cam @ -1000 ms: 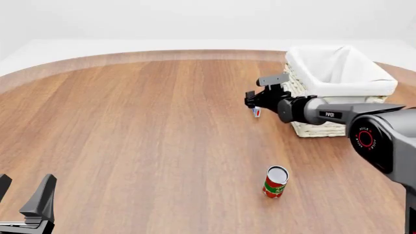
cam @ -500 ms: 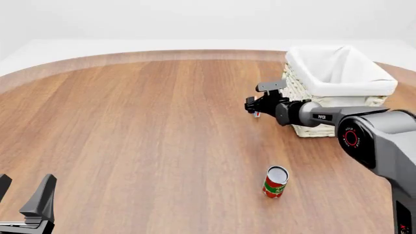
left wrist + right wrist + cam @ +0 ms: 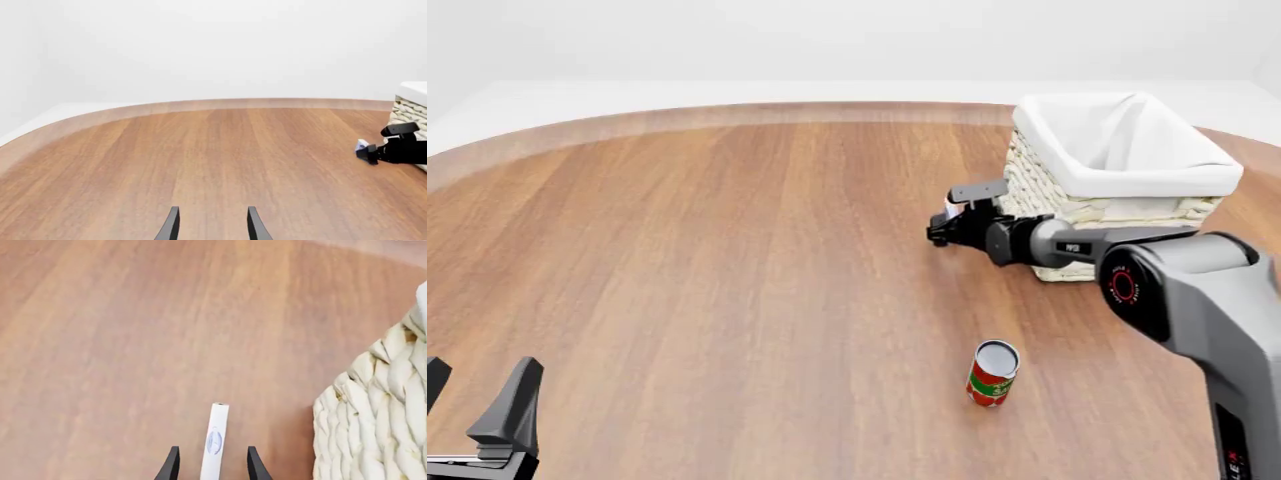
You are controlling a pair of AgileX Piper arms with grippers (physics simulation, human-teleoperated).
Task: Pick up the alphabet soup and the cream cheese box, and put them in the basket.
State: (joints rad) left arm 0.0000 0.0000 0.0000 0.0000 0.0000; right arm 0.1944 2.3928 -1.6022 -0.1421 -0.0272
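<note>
The cream cheese box (image 3: 213, 442) stands on its thin edge between the fingers of my right gripper (image 3: 212, 467). A gap shows on each side of it, so the gripper is open around it. In the front view the box's white top (image 3: 952, 207) peeks out above my right gripper (image 3: 945, 225), just left of the basket (image 3: 1054, 195). My left gripper (image 3: 474, 395) is open and holds nothing at the near left edge. The alphabet soup shows in the front view.
The alphabet soup, a red-and-green labelled can (image 3: 993, 372), stands upright in front of the basket, nearer to me. The woven basket wall (image 3: 373, 415) is close beside my right gripper. In the left wrist view the right arm (image 3: 403, 150) reaches in front of the basket (image 3: 410, 107).
My right gripper has dropped lower and now straddles the cream cheese box, hiding its lower part. The left arm, the can and the basket have not moved.
</note>
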